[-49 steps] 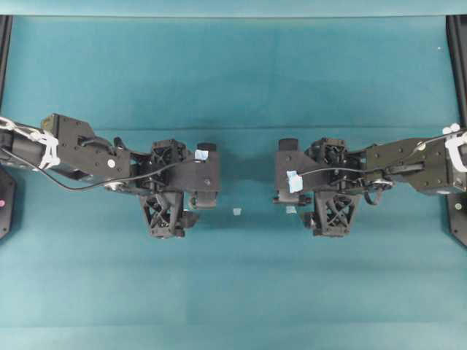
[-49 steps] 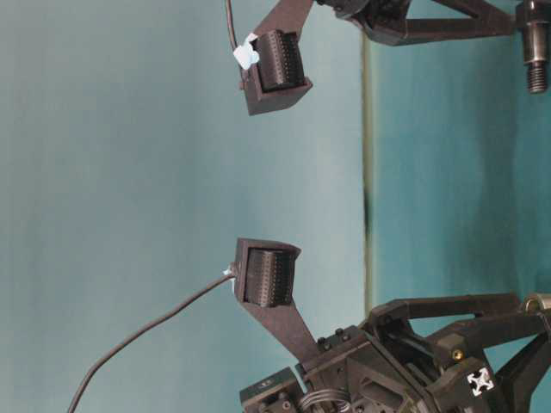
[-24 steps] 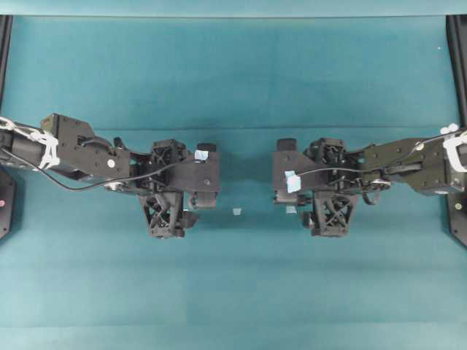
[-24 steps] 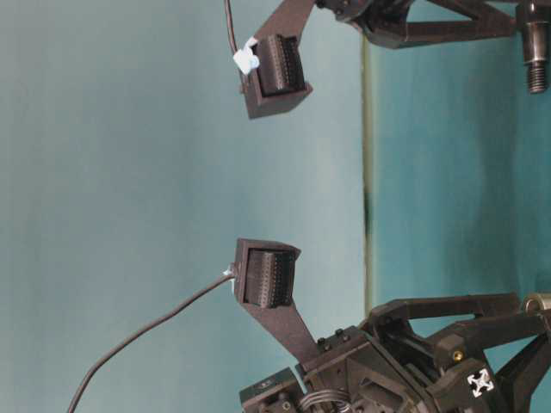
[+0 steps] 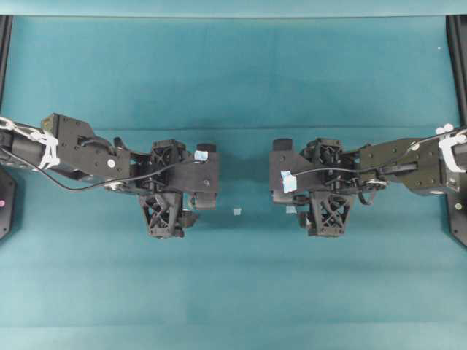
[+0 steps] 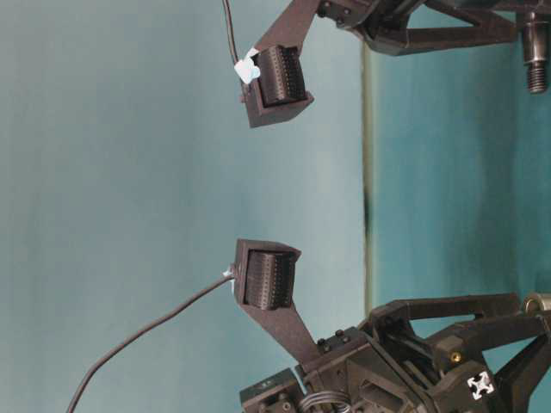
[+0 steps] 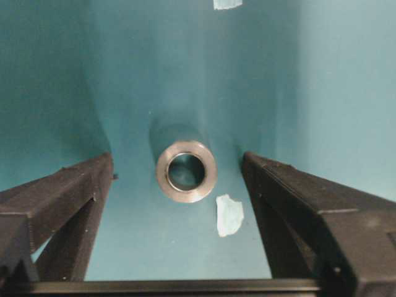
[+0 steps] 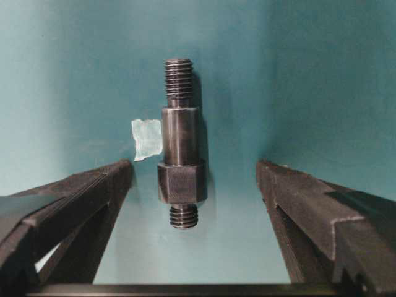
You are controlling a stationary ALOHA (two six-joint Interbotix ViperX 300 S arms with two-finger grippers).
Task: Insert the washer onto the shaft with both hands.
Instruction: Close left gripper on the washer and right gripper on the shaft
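Observation:
The washer (image 7: 185, 171), a dull metal ring, lies flat on the teal mat between the fingers of my left gripper (image 7: 178, 158). That gripper is open and touches nothing. The shaft (image 8: 180, 145), a dark stepped rod with threaded ends, lies on the mat between the fingers of my right gripper (image 8: 195, 164). That gripper is also open and clear of the shaft. In the overhead view the left gripper (image 5: 166, 186) and the right gripper (image 5: 325, 182) point down at the mat and hide both parts.
Pale tape scraps lie beside the washer (image 7: 229, 215), beside the shaft (image 8: 147, 139) and between the arms (image 5: 236, 211). Black frame rails (image 5: 458, 109) stand at the table's left and right edges. Cables run along both arms.
The right arm has shifted a little toward the middle of the table. The left arm has not moved. Both grippers stay open.

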